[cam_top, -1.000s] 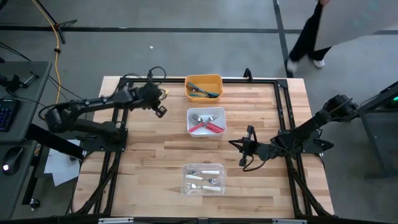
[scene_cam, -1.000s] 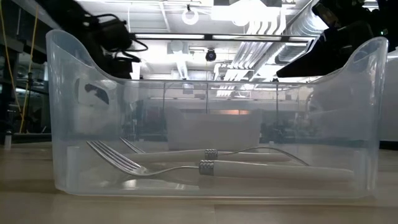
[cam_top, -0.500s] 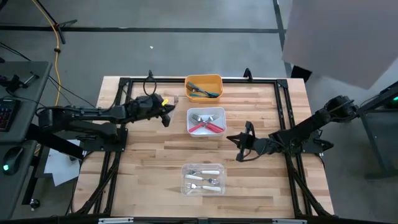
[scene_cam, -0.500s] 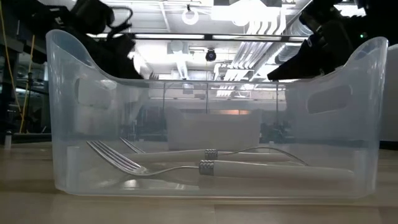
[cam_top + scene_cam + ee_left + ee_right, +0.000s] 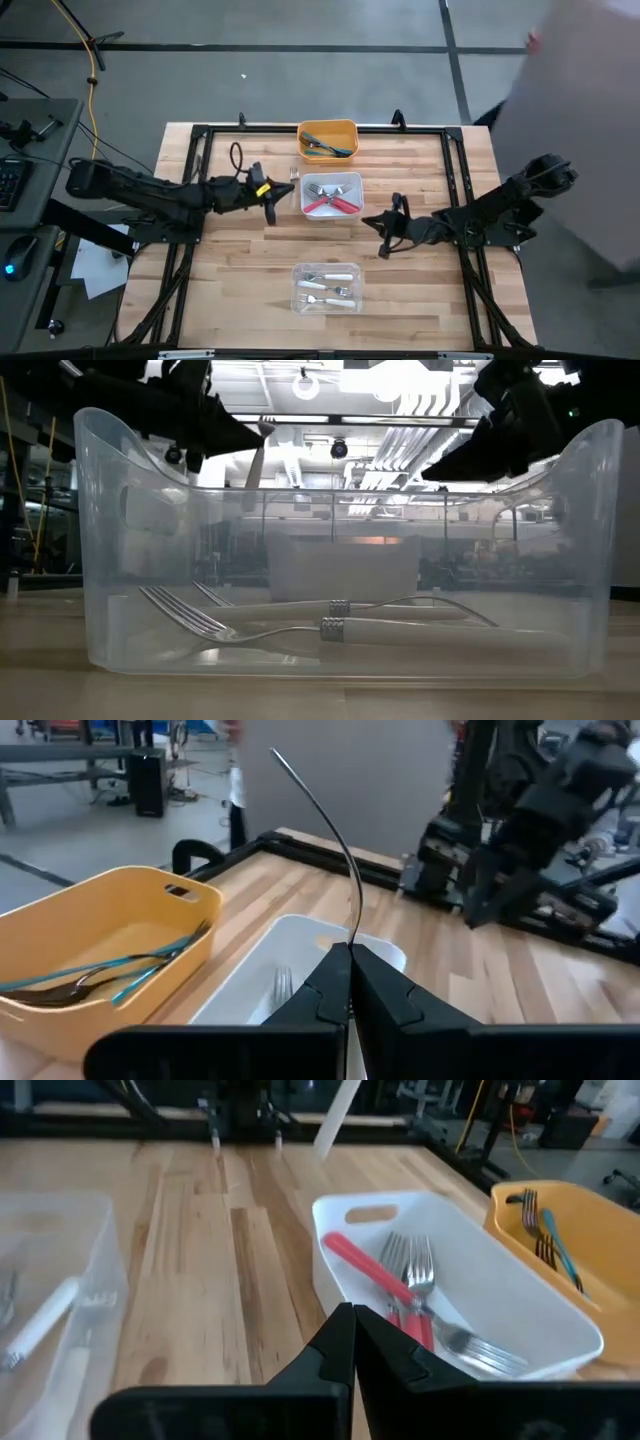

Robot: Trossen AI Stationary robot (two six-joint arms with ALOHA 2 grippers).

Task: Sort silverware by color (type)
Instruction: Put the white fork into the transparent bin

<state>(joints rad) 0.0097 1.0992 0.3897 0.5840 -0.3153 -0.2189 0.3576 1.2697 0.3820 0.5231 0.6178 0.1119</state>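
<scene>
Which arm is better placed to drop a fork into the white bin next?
Left. The left gripper already pinches a fork beside the white bin; the right gripper is shut and empty.

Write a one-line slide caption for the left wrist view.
Left gripper holds a fork above the white bin.

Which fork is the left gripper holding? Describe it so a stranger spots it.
Find the white bin mid-table, with red-handled forks inside. Beside it, toward the left arm, the left gripper is shut on one fork. It alone sits in no bin; the right gripper waits opposite.
</scene>
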